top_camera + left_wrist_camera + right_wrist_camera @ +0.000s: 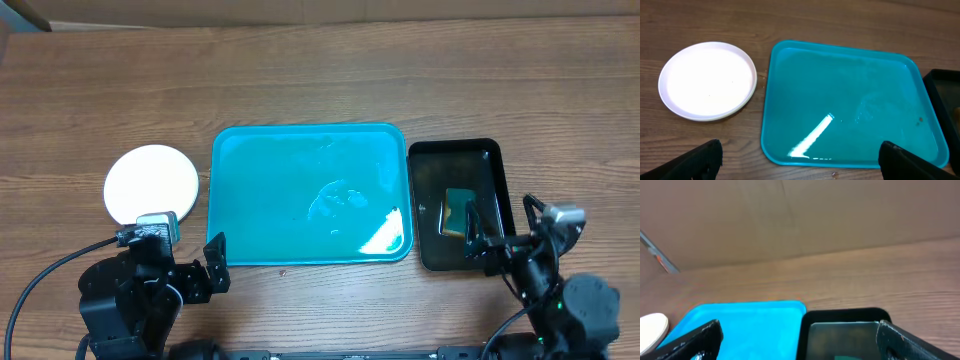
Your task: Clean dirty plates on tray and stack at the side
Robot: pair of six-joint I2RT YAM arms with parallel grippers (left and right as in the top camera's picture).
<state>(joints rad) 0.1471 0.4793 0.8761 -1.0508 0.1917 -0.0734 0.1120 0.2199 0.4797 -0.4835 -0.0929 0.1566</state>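
A white plate (pixel 152 184) was seen on the brown wooden table (pixel 300 80). It was set to the left of the big blue tray (pixel 300 160), just beside it but not touching. The plate looked clean and white on top. Whether more plates were hidden under it could not be told.

The blue tray was laid flat in the middle of the table. Its bottom was shiny, and a bright streak of light was seen on it.

A smaller black tray (pixel 495 180) was set right next to the blue tray, on its right side. A little sponge (pixel 457 205), blue-green with a yellow edge, was seen inside it.

The left gripper (pixel 800 147) was held high near the front edge of the table, in front of the plate and the left corner of the blue tray. Its two fingers (pixel 695 160) were spread wide apart, and nothing was held between them.

The right gripper (pixel 797 329) was held at the front end of the black tray. Its fingers (pixel 905 340) were spread wide apart too, with nothing between them
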